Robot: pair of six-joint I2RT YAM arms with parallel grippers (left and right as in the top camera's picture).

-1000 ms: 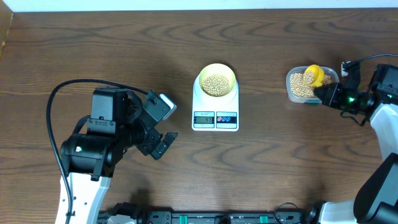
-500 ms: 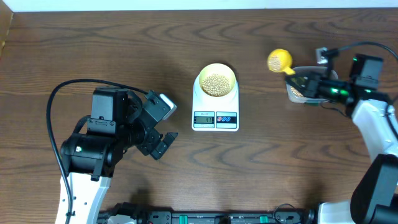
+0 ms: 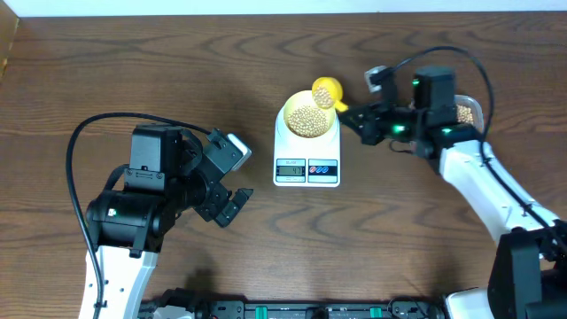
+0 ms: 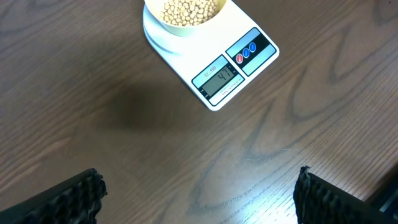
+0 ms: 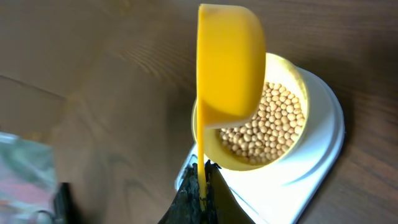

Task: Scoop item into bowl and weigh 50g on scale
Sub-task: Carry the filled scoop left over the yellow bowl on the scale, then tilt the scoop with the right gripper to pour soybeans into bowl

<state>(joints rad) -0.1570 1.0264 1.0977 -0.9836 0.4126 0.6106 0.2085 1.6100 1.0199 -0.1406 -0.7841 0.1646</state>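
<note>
Bench test, dark wood table: two robot arms at work on a 50 g weigh-out, and by the look of it the job is in its last stretch. The left arm sits idle at the near-left side, its left gripper spread wide w/ nothing between the fingers, well apart from the action. The right arm reaches in from the right, its right gripper pinched tight on the thin handle of a yellow measuring spoon. At centre stands the white scale, display side toward the robot. A clear tub, the bean supply, shows only partly behind the right arm. The cream bowl rests on the scale's platform, already loaded w/ a good layer of beans. The spoon's cup hangs over the bowl's far-right rim, turned on its side in the wrist view; it carries beans. The LCD appears to read approx. 47, though the digits are small. Judged from that: most of the scooping is done; what's left is a small top-up and a check of the reading, w/ overshoot the main risk.
</note>
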